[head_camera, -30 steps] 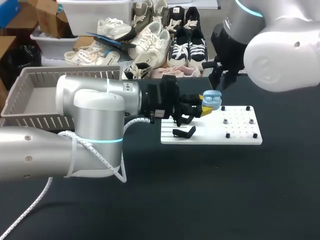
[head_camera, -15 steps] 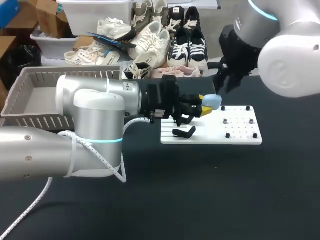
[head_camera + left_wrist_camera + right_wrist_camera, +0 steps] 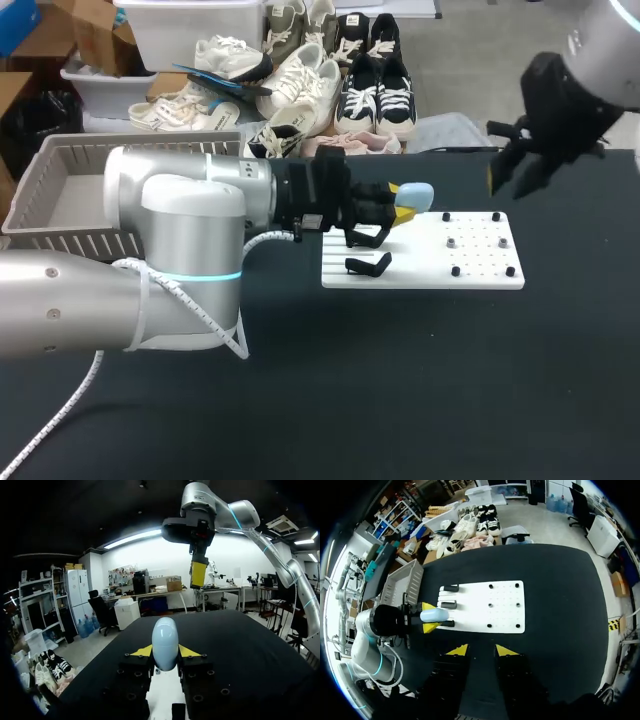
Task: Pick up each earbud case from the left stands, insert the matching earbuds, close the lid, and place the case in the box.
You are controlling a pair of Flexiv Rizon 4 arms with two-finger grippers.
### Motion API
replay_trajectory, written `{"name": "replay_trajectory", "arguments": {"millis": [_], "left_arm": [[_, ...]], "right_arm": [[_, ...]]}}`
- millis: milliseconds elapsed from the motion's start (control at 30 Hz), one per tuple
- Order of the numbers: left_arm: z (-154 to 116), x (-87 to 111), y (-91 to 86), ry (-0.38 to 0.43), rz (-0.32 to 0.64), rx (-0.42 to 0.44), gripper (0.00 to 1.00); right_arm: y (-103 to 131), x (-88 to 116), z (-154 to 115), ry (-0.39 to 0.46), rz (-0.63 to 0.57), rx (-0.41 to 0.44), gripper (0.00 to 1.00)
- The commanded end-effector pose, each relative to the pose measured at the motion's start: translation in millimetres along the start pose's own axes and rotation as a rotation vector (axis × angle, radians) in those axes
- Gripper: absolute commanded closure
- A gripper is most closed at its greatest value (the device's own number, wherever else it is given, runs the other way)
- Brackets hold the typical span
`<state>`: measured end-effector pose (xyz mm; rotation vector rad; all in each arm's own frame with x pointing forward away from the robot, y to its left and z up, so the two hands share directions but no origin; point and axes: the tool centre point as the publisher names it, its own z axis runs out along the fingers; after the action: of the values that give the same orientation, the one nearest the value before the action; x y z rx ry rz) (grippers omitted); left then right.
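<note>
My left gripper (image 3: pixel 405 203) is shut on a closed light-blue earbud case (image 3: pixel 414 195) and holds it above the left end of the white board (image 3: pixel 430 268). In the left wrist view the case (image 3: pixel 165 642) stands between the yellow fingertips (image 3: pixel 143 651). Black stands (image 3: pixel 368 264) sit on the board under it. My right gripper (image 3: pixel 512 176) hangs high over the table's back right, open and holding nothing. From its wrist view the right gripper (image 3: pixel 479 651) looks down on the board (image 3: pixel 505 607) and the case (image 3: pixel 435 615).
A grey slatted basket (image 3: pixel 60 200) stands at the table's left, behind my left arm (image 3: pixel 190 215). Small black pegs (image 3: pixel 455 243) dot the right half of the board. Dark tabletop (image 3: pixel 420 380) stretches in front of the board.
The right gripper has pulled away from the case, up and to the right. The case, open a second ago, is now closed. The left gripper has shifted slightly.
</note>
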<state>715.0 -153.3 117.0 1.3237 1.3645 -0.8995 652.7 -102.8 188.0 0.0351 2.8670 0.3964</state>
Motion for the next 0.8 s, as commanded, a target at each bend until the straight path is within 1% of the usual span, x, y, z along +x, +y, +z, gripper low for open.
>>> {"name": "replay_trajectory", "arguments": {"millis": [33,200,367,433,500,667,733,800], "left_arm": [[-32,-1.0,6.1,0.002,0.010,-0.053,1.00],[-76,0.5,26.2,0.039,0.046,-0.122,1.00],[-124,3.1,45.9,0.096,0.069,-0.200,1.00],[-140,1.3,52.2,0.123,0.078,-0.229,1.00],[-158,6.0,61.5,0.139,0.083,-0.258,1.00],[-189,13.3,74.9,0.190,0.086,-0.316,1.00],[-195,20.7,80.5,0.252,0.078,-0.303,1.00],[-203,28.4,86.9,0.267,0.075,-0.297,1.00]], "right_arm": [[-14,31,-7,-0.091,0.036,0.003,0.71],[-22,45,-5,-0.073,0.071,0.029,0.71],[-25,55,-4,-0.061,0.104,0.045,0.71],[-25,59,-4,-0.056,0.112,0.054,0.72],[-25,62,-4,-0.052,0.121,0.066,0.71],[-25,69,-6,-0.049,0.140,0.094,0.72],[-25,71,-7,-0.047,0.150,0.104,0.72],[-24,73,-8,-0.045,0.162,0.112,0.71]]}}
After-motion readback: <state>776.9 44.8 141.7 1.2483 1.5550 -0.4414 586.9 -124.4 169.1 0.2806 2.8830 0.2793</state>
